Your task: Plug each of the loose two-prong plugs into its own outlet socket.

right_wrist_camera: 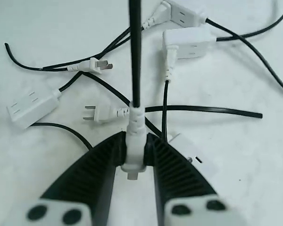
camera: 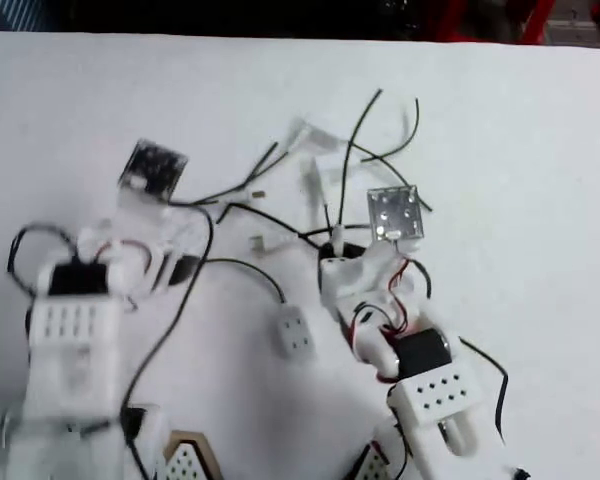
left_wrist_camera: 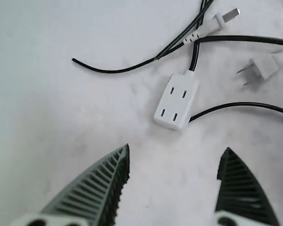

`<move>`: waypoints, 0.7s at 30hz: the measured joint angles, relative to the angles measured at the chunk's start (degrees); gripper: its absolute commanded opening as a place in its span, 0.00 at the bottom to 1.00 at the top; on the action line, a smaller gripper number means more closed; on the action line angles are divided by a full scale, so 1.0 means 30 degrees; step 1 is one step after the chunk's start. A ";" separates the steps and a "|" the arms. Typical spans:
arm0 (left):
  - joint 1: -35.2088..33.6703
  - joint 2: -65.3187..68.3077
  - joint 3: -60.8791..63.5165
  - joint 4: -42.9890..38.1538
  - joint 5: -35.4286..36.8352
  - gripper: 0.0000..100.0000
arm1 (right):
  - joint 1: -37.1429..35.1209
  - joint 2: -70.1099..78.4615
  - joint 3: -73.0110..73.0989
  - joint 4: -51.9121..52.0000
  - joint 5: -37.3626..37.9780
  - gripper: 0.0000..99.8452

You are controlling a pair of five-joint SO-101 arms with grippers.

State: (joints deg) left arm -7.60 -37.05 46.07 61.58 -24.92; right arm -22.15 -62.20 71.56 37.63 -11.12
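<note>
White two-prong plug (right_wrist_camera: 133, 155) on a black cord is pinched tight in the right gripper (right_wrist_camera: 134, 140) in the right wrist view. Another loose white plug (right_wrist_camera: 101, 113) lies flat on the white desk (right_wrist_camera: 47, 179) close by. In the left wrist view the left gripper (left_wrist_camera: 176, 149) is spread wide, and a small white outlet block (left_wrist_camera: 176, 101) lies on the desk just past it. In the high view both arms sit by the desk's near edge, with cords tangled around the middle.

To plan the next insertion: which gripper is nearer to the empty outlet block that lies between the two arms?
Right, I judge. The right gripper, shut on a plug, stands close beside the outlet block; the left gripper, open, faces it across bare table.
</note>
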 measured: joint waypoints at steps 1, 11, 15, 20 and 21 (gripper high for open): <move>0.0000 0.1407 -0.0791 0.0000 -0.0234 0.30 | 0.0029 0.0000 0.0059 0.0000 -0.0059 0.02; 0.0000 1.3685 -0.8322 0.0000 -0.0410 0.30 | 0.0000 0.0000 0.0234 0.0000 -0.0147 0.02; 0.0000 1.7143 -1.0872 0.0000 -0.0410 0.28 | 0.0000 0.0000 0.0469 -0.0117 -0.0147 0.02; 0.0059 1.9370 -1.2484 0.0088 -0.0440 0.16 | 0.0000 0.0000 0.0469 -0.0440 -0.0147 0.02; 0.0059 1.9487 -1.2659 0.0381 -0.0440 0.13 | 0.0000 0.0000 0.0469 -0.0469 -0.0147 0.02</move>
State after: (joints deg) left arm -7.43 21.41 8.09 62.73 -26.24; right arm -22.15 -62.20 72.97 36.22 -11.56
